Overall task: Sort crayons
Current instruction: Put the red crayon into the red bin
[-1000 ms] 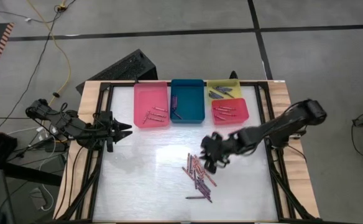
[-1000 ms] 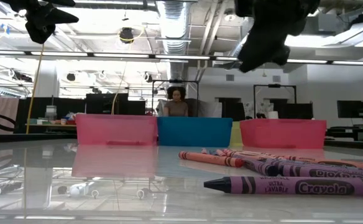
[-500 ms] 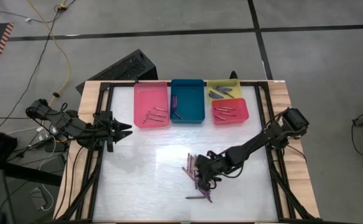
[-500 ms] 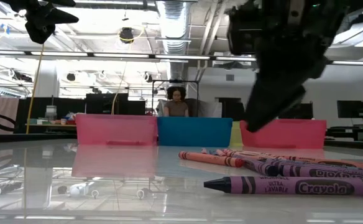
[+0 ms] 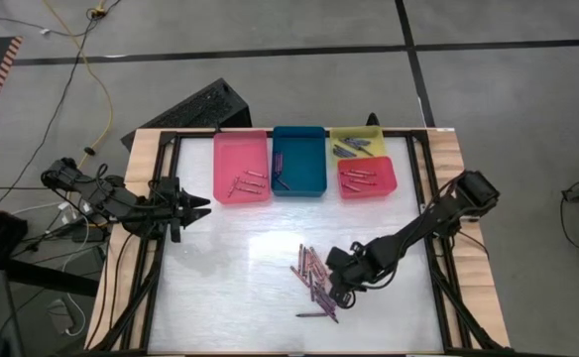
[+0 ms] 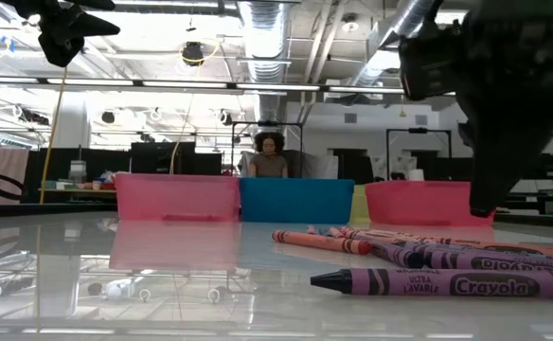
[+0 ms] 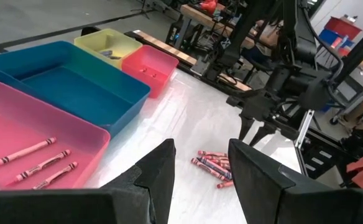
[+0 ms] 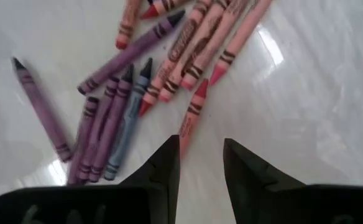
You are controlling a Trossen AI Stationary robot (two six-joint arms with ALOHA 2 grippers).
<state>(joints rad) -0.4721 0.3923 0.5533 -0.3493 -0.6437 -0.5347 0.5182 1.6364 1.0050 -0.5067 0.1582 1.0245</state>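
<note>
- The table (image 5: 240, 268) has a pale, glossy top in a black frame, with wooden edges on both sides.
- Along its far edge stand four trays: a pink tray (image 5: 241, 167), a teal tray (image 5: 299, 162), a small yellow tray (image 5: 357, 142) and, in front of that one, a small red tray (image 5: 367, 178). Each has a few crayons in it.
- The right arm reaches in low over the near middle of the table; its right end effector (image 5: 337, 286) hangs just above the loose crayons (image 5: 317, 280), its fingers (image 8: 169, 163) a narrow gap apart with nothing between them.
- The left end effector (image 5: 196, 206) waits over the table's left edge, beside the pink tray, fingers parted and empty.
- The loose crayons lie in a scattered heap on the bare top: thin paper-wrapped sticks, mostly purple and pink-red, one dark blue (image 8: 128, 121), several side by side and touching.
- One purple crayon (image 8: 40, 111) lies by itself just beside the heap.
- Up close, the nearest purple stick (image 6: 437, 282) shows a dark pointed tip and a printed Crayola label.
</note>
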